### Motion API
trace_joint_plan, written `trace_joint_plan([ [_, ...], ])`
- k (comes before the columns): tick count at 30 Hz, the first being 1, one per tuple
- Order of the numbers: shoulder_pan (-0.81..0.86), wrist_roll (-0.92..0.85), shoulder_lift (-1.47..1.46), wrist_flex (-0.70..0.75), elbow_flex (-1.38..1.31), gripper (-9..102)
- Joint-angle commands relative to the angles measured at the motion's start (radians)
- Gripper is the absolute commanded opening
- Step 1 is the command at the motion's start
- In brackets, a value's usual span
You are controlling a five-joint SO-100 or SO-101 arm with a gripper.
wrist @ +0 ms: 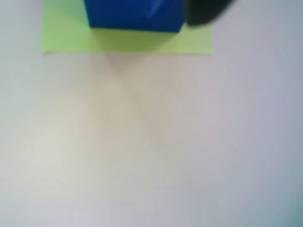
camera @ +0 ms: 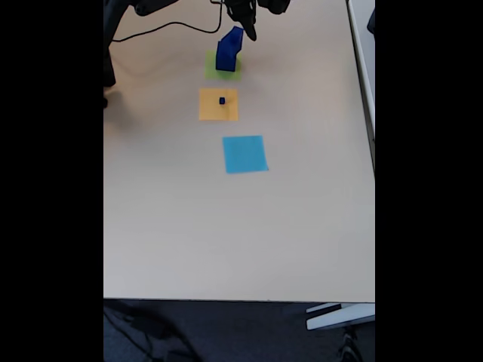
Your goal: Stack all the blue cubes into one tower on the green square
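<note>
Now | blue cubes [camera: 226, 53] stacked on green square [camera: 223, 68] | gripper [camera: 245, 29] just above (apparently touching; opening unclear)

Black claw [camera: 243, 26], black cable [camera: 162, 29] trailing behind.

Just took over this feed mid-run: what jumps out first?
A tower of blue cubes stands on the green square at the table's far end in the fixed view, with the gripper right beside its top. One tiny blue cube sits alone on the orange square.
</note>
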State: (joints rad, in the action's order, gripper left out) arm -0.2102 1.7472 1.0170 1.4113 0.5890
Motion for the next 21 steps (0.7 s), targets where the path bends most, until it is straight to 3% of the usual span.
trace_joint_plan([
  [1,0.009,-0.072,0.037,-0.087,-0.051,24],
  [4,0.012,-0.114,0.041,-0.147,-0.055,24],
  [12,0.012,-0.017,0.044,-0.252,-0.043,17],
  [19,-0.002,-0.109,0.078,-0.296,-0.021,17],
  [21,-0.006,-0.227,0.103,-0.350,-0.026,18],
])
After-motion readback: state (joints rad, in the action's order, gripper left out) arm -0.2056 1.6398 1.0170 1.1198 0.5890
